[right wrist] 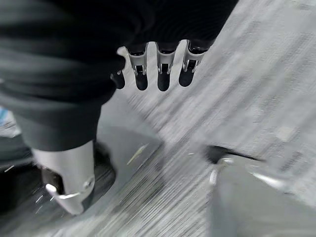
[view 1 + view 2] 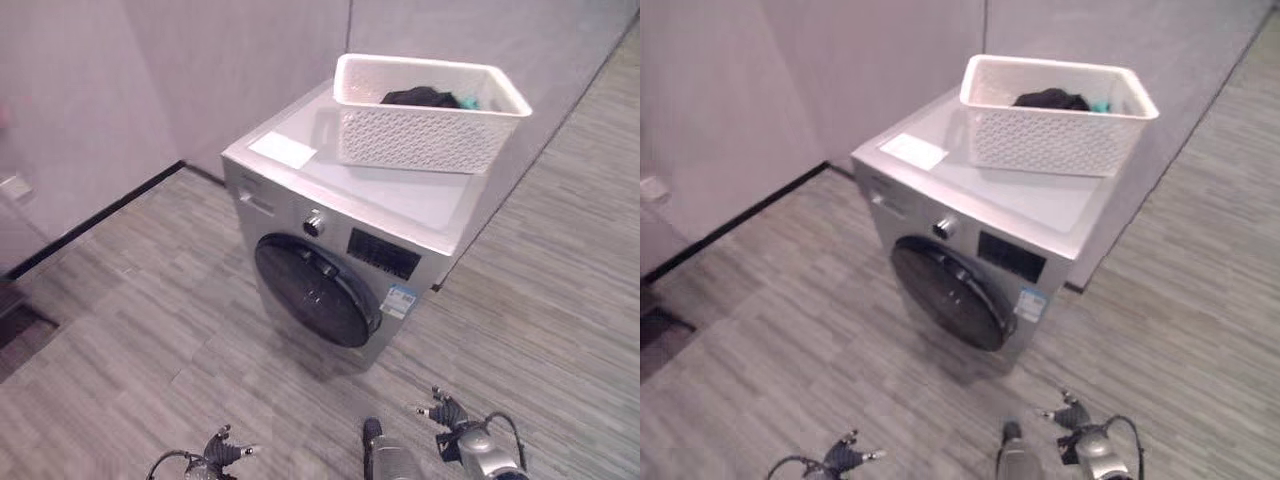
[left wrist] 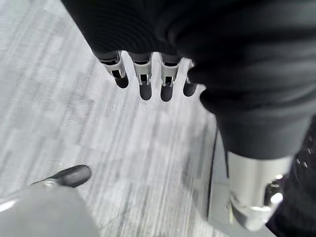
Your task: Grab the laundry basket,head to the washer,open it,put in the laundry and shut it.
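While my left hand and right hand hang loose-fingered and empty, the laundry basket sits atop the washer. Its long axis runs across the lid, at an angle to the front.

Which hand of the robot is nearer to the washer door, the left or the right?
Neither clearly. Both hands hang low over the floor, short of the closed washer door: the left hand toward its left side, the right hand toward its right, neither touching it.

We see the white perforated basket upright on the washer's flat top, holding dark laundry. The round dark door is shut.
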